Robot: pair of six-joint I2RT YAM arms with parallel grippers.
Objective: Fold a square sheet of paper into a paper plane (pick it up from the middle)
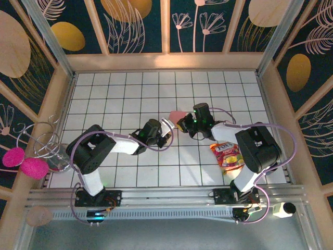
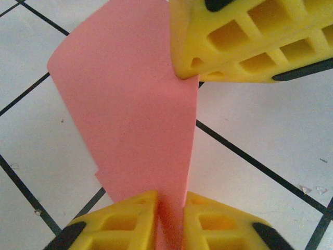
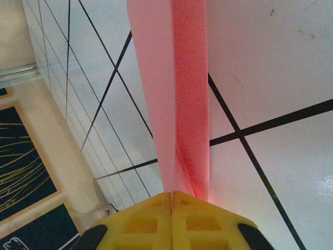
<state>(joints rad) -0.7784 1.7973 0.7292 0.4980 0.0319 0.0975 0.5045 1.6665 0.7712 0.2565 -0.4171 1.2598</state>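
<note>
Currently both sets of jaws are at the folded pink paper: the left gripper is closing around one end, the right gripper pinches the other, over the middle of the tiled bench.

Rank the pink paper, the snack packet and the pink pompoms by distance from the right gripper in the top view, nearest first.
1. Pink paper: clamped in the right gripper, centre.
2. Snack packet: on the table, to the gripper's right.
3. Pink pompoms: far left, beyond the table's edge.
</note>
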